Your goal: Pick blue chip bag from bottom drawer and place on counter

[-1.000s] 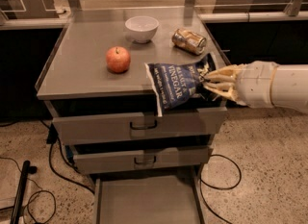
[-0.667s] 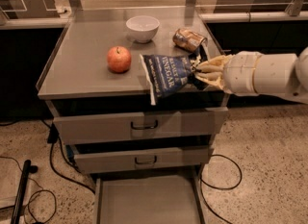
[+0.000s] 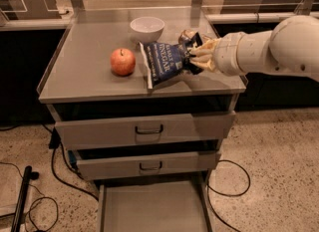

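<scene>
The blue chip bag (image 3: pixel 167 62) is dark blue foil with white lettering and white edges. My gripper (image 3: pixel 195 57) is shut on its right side and holds it over the right part of the counter (image 3: pixel 82 79), tilted, its lower edge near the surface. The white arm comes in from the right. The bottom drawer (image 3: pixel 152 208) stands pulled out at the base of the cabinet, its grey floor bare.
A red apple (image 3: pixel 122 61) sits on the counter left of the bag. A white bowl (image 3: pixel 147 28) stands behind it. A crushed can (image 3: pixel 187 37) lies behind the bag, mostly hidden. Two upper drawers with loop handles (image 3: pixel 149 129) are slightly open. Cables lie on the floor.
My gripper has carried the bag back and to the left, from in front of the cabinet's right edge to over the counter top.
</scene>
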Available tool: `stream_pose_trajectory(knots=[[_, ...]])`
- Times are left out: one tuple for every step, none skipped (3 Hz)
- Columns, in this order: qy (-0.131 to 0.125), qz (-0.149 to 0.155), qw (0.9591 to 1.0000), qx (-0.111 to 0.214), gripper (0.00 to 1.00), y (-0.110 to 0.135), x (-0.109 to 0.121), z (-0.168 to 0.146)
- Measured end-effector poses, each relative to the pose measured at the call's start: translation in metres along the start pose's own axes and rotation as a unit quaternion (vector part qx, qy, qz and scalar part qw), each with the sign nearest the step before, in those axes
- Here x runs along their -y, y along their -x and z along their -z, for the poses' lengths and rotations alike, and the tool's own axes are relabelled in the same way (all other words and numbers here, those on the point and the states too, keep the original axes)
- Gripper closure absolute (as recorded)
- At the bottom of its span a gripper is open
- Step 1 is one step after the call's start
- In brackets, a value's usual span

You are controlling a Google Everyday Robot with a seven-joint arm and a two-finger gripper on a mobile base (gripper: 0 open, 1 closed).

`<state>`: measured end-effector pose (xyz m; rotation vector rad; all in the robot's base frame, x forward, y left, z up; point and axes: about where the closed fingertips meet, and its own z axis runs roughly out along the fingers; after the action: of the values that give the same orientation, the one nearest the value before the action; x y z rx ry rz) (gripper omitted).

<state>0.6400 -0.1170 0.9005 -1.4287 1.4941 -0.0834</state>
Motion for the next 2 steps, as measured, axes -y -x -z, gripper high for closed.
stream_pose_trajectory(knots=[[0.006,-0.012,0.9999,0.000,1.00,0.003,0.025,-0.016],[0.019,-0.040,0.9989,0.014,1.00,0.002,0.033,-0.036]])
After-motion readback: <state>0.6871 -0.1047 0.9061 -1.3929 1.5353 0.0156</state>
